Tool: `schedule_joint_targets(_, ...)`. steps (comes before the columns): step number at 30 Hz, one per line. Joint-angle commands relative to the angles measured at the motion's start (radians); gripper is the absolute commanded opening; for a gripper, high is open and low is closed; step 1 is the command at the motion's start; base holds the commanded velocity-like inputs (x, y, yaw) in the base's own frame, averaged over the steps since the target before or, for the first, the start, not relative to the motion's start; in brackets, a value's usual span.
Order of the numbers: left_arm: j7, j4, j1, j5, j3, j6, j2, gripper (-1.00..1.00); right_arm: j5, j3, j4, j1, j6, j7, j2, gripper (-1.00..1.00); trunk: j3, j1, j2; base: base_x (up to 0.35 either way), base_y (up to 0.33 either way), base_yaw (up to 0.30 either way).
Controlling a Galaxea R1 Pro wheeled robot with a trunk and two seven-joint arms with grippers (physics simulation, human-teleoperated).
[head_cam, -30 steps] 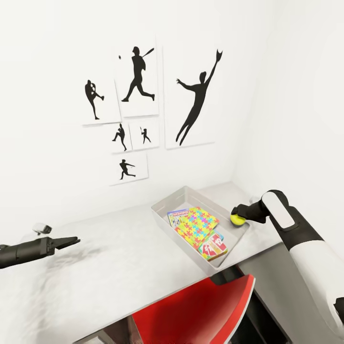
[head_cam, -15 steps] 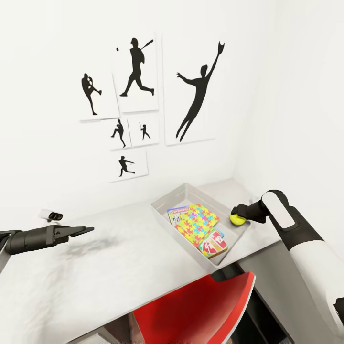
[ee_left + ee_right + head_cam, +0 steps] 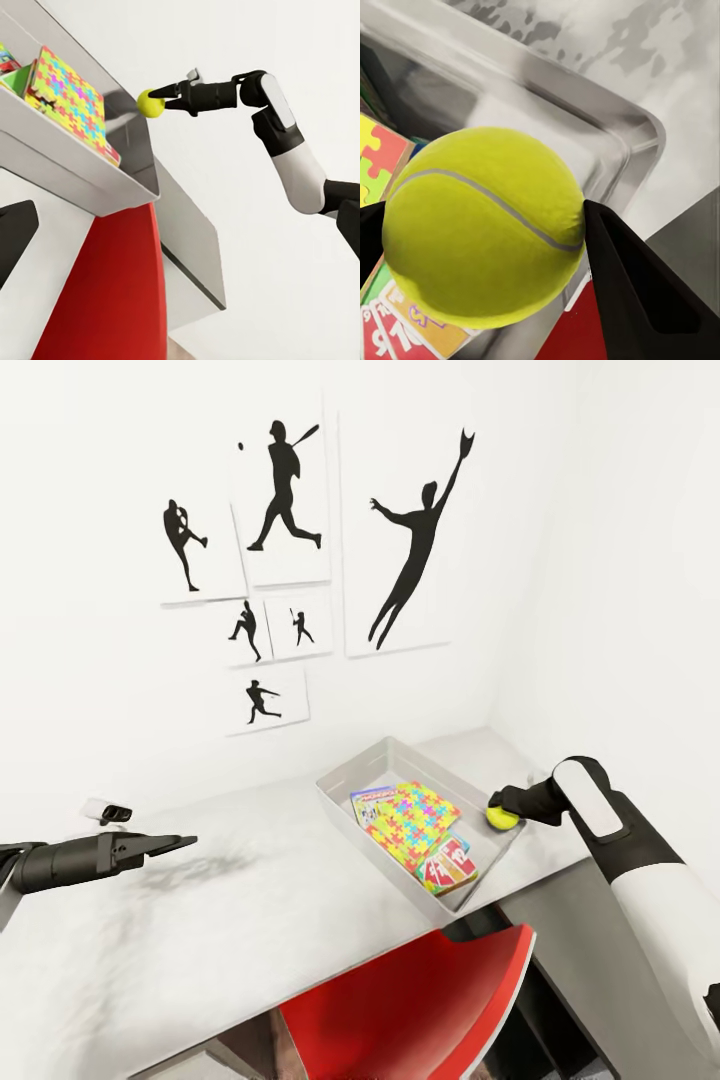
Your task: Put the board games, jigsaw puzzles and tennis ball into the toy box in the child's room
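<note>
Right hand [image 3: 503, 807] grips yellow-green tennis ball [image 3: 501, 818] over grey plastic toy box [image 3: 340, 793] rim; puzzles, games inside; ball drop left

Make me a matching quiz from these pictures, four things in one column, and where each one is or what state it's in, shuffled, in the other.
Things:
1. tennis ball
2. jigsaw puzzle
3. red chair
4. left gripper

Places or states:
A. lying inside the toy box
B. tucked under the table's near edge
C. holding nothing, above the table
D. clamped in the right gripper at the toy box rim

Pairs: 1-D, 2-A, 3-B, 4-C
</note>
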Motion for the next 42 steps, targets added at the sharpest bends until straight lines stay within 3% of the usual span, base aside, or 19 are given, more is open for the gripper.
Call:
schedule_joint_targets(1,-0.004,0.0,-0.001,0.0,0.0,0.011,0.0,1.0,-0.013,0.003,-0.001,-0.001,0.0,-0.013,-0.001,-1.0,-0.003,0.001,-0.002,0.0,0.0,0.0)
schedule_joint_targets(8,-0.004,0.0,-0.001,0.0,0.0,0.011,0.001,1.0,-0.012,-0.001,0.0,-0.001,0.0,-0.014,0.0,-1.0,-0.004,0.001,-0.002,0.0,0.0,0.0)
schedule_joint_targets(9,-0.004,0.0,-0.001,0.0,0.0,0.011,0.002,1.0,-0.012,-0.001,0.0,-0.002,0.0,-0.014,0.0,1.0,-0.004,0.001,-0.002,0.0,0.0,0.0)
schedule_joint_targets(24,-0.004,0.001,0.007,-0.001,0.002,0.01,0.005,1.0,-0.021,-0.004,-0.034,0.001,0.0,-0.011,-0.007,1.0,-0.004,0.001,-0.002,0.0,0.0,0.0)
schedule_joint_targets(28,-0.004,0.02,0.009,-0.005,0.003,0.008,0.01,1.0,-0.026,-0.037,-0.115,0.011,0.0,-0.008,-0.016,1.0,-0.004,0.001,-0.002,0.0,0.0,-0.001)
schedule_joint_targets(31,-0.004,0.037,0.031,-0.007,0.008,0.007,0.014,1.0,-0.046,-0.094,-0.18,0.04,0.0,-0.004,-0.054,1.0,-0.001,0.001,-0.002,-0.025,0.0,-0.041)
schedule_joint_targets(35,-0.004,0.043,0.067,-0.008,0.017,-0.02,0.021,1.0,-0.172,-0.167,-0.293,0.13,0.0,-0.001,-0.1,1.0,0.005,0.001,-0.002,-0.124,0.0,-0.067)
schedule_joint_targets(37,-0.004,0.047,0.094,-0.008,0.019,-0.049,0.031,1.0,-0.309,-0.222,-0.4,0.225,0.0,0.0,-0.126,1.0,0.008,0.001,-0.002,-0.061,0.0,-0.073)
schedule_joint_targets(40,-0.004,0.064,0.126,-0.007,0.024,-0.071,0.054,1.0,-0.537,-0.331,-0.543,0.419,0.0,0.011,-0.138,1.0,0.013,0.001,-0.002,-0.021,0.0,-0.074)
schedule_joint_targets(42,-0.004,0.08,0.132,-0.006,0.032,-0.074,0.069,1.0,-0.619,-0.392,-0.58,0.518,0.0,0.047,-0.136,1.0,0.016,0.001,-0.002,-0.008,0.0,-0.075)
